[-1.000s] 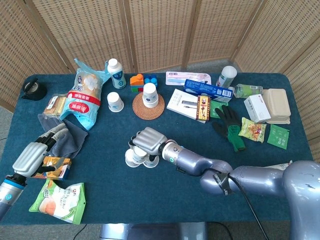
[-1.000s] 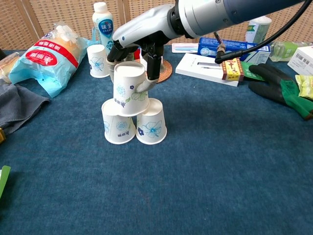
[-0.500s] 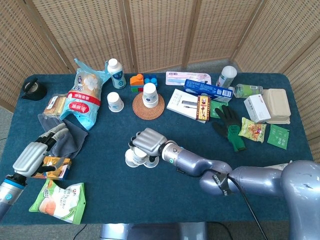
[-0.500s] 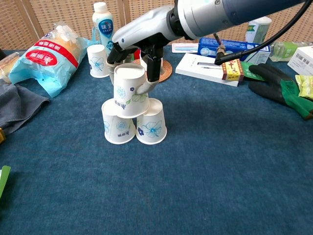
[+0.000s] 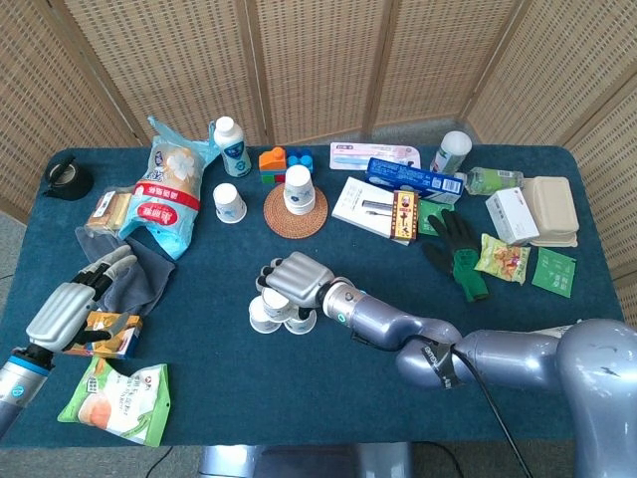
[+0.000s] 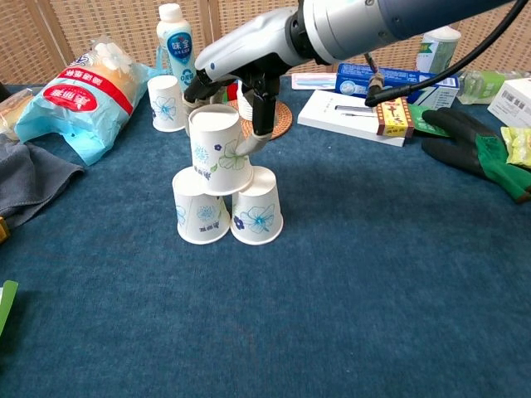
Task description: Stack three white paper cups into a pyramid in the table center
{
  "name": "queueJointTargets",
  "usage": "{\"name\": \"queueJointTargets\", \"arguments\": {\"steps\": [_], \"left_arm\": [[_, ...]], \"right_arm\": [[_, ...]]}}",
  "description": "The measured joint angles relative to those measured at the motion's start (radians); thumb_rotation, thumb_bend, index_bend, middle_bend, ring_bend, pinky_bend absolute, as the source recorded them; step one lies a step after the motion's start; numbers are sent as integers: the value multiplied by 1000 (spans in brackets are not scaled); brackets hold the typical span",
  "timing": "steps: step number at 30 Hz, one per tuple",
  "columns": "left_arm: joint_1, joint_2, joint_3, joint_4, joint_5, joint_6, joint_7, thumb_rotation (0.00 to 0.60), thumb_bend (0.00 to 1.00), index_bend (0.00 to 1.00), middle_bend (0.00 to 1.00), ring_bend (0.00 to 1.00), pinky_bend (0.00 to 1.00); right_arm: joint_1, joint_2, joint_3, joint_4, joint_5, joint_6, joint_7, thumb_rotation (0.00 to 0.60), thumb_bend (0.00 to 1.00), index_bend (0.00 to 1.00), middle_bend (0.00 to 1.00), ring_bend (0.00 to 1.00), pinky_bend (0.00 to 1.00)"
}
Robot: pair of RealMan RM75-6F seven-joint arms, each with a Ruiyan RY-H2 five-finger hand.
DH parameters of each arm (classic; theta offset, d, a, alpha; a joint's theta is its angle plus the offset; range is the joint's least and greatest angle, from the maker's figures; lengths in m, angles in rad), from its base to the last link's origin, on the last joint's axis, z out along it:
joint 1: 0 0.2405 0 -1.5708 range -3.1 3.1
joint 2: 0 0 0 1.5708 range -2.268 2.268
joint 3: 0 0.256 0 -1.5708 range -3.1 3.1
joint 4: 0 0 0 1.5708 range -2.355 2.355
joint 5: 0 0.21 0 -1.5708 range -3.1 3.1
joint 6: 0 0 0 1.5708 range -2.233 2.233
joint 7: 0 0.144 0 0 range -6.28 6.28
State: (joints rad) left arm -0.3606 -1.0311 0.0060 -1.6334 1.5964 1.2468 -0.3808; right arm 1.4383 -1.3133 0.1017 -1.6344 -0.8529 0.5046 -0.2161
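I have the right hand (image 6: 236, 83) over the stack, its fingers (image 6: 263, 104) wrapped around the top cup (image 6: 220, 149), one at the back and one curling along its right side. The cup sits upside down across the two base cups, the left base cup (image 6: 200, 217) and the right base cup (image 6: 257, 215), which stand touching each other near the middle of the table (image 6: 373, 274). In the chest view the top cup looks slightly tilted and set a bit toward the left base cup rather than squarely over the seam; I cannot tell whether its rim is fully resting on both.

By my reading this is the last step: the pyramid is formed, and what remains is settling the top cup and letting go. The next move calls for a small nudge toward the seam if the cup is not seated, then spreading the fingers slowly and lifting straight up so nothing drags the cup sideways. The base cups are light and will slide or topple easily.

My left hand (image 5: 70, 304) hangs at the table's left edge with fingers extended, holding nothing, above a small snack box (image 5: 107, 334) and beside a grey cloth (image 5: 139, 274). A spare cup and a nested stack of cups stand further back, the stack on a woven coaster (image 5: 296, 212).
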Motion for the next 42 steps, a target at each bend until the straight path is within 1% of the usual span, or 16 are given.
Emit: {"name": "queueJointTargets", "arguments": {"steps": [9, 16, 21, 29, 30, 34, 36, 42], "left_arm": [[-4, 1, -3, -6, 2, 2, 3, 600, 476, 0, 0, 0, 127], [-7, 1, -4, -12, 10, 5, 6, 600, 476, 0, 0, 0, 127], [-5, 5, -2, -17, 13, 10, 8, 600, 476, 0, 0, 0, 127], [-4, 8, 1, -18, 17, 14, 4, 600, 476, 0, 0, 0, 121], [-4, 8, 2, -18, 18, 13, 3, 600, 476, 0, 0, 0, 120], [-4, 8, 2, -18, 20, 16, 1, 600, 476, 0, 0, 0, 115], [-3, 9, 2, -19, 21, 18, 0, 600, 476, 0, 0, 0, 113], [0, 13, 2, -27, 21, 25, 4, 600, 476, 0, 0, 0, 111]], "right_arm": [[3, 23, -8, -18, 2, -3, -1, 600, 371, 202, 221, 166, 561], [2, 42, -15, -40, 6, 3, -4, 600, 372, 158, 210, 165, 554], [-3, 49, -11, -52, 5, 16, 0, 600, 373, 116, 198, 157, 535], [-7, 61, -4, -61, 6, 25, 4, 599, 371, 91, 184, 154, 491], [-8, 63, -2, -62, 7, 27, 7, 594, 372, 88, 182, 153, 487], [-16, 69, 10, -66, 10, 36, 22, 542, 375, 78, 180, 150, 477], [-23, 74, 15, -68, 10, 44, 29, 533, 374, 79, 180, 150, 476], [-50, 98, 36, -75, 9, 64, 61, 533, 374, 92, 180, 150, 476]]}}
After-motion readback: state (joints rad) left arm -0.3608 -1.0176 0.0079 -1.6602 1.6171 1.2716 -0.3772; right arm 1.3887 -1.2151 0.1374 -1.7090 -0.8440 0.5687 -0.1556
